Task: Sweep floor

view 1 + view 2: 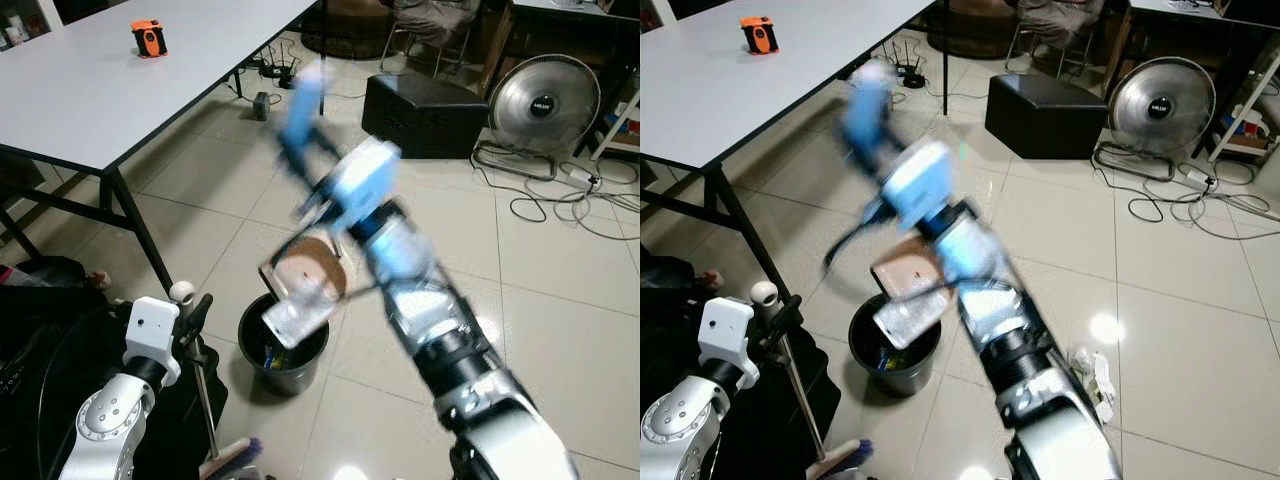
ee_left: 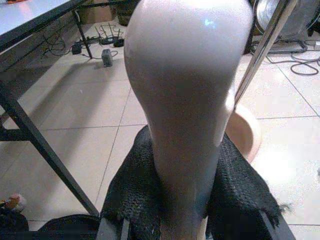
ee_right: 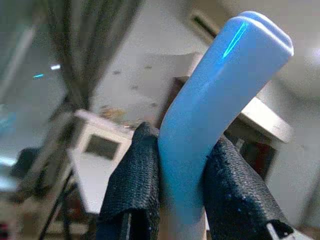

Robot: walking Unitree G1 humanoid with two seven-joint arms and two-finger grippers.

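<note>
The right hand [image 3: 182,200] is clamped on the light-blue plastic handle of a dustpan [image 3: 220,95], its black padded fingers [image 3: 135,175] pressing both sides of the grip. From the head cameras the right arm is raised and blurred, tipping the dustpan's brownish pan [image 1: 305,270] over the round black waste bin [image 1: 284,352] on the tiled floor [image 1: 560,330]. A crumpled silvery piece of rubbish [image 1: 295,312] hangs at the pan's lip just above the bin's rim. By my reading the step in hand is emptying swept-up rubbish into the bin.

The left hand [image 2: 187,220] is closed around the pale pinkish handle of a broom [image 2: 187,90], held low at the robot's left side near the bin; its thin metal shaft [image 1: 205,400] runs down towards the floor, and the coloured patch at the bottom edge is probably the broom's head, though it is too cut off to be sure.

The next move calls for a steeper tilt, or a small shake, so the silvery piece drops inside rather than catching on the rim, and then for bringing the pan back down. A small heap of white crumpled scraps [image 1: 1095,375] still lies on the tiles beside the right arm, so sweeping is not finished.

Counted: one dustpan, one broom, one bin, one heap of scraps. One white counter [image 1: 90,90] on black legs stands beyond, carrying one orange-and-black object [image 1: 148,38]; one floor fan [image 1: 543,103] and one black box-like stool [image 1: 425,112] sit further off.
</note>
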